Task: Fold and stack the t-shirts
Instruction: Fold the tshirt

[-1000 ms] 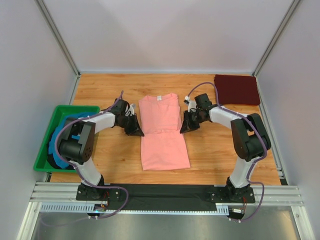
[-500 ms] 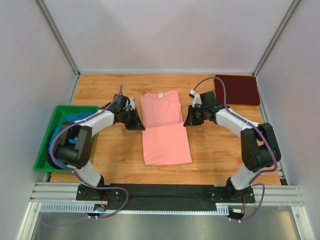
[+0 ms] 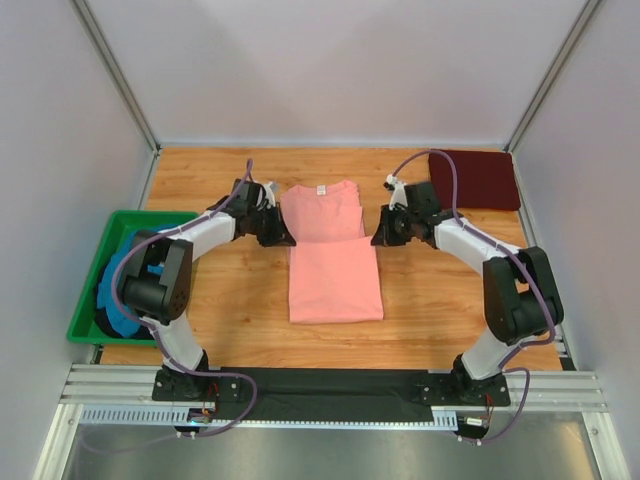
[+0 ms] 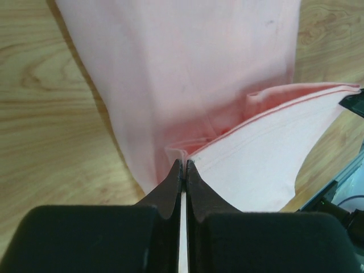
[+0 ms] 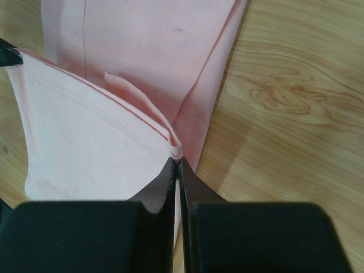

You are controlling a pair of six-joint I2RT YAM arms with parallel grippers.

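The salmon-pink t-shirt (image 3: 330, 260) lies in the middle of the table, its white neck label at the far end. Its lower part is folded up over the body. My left gripper (image 3: 283, 238) is shut on the folded hem at the shirt's left edge (image 4: 183, 164). My right gripper (image 3: 379, 238) is shut on the hem at the right edge (image 5: 177, 156). The raised hem stretches between them, a little above the shirt. The dark maroon t-shirt (image 3: 475, 178) lies folded at the far right corner. The teal-blue t-shirt (image 3: 118, 290) sits in the bin.
A green plastic bin (image 3: 85, 325) stands at the left table edge, beside the left arm. Grey walls enclose the table on three sides. Bare wood shows on both sides of the pink shirt.
Both grippers have carried the shirt's bottom hem away from the arms' bases, toward the collar. The fold line has moved up the shirt and the visible shirt is shorter.
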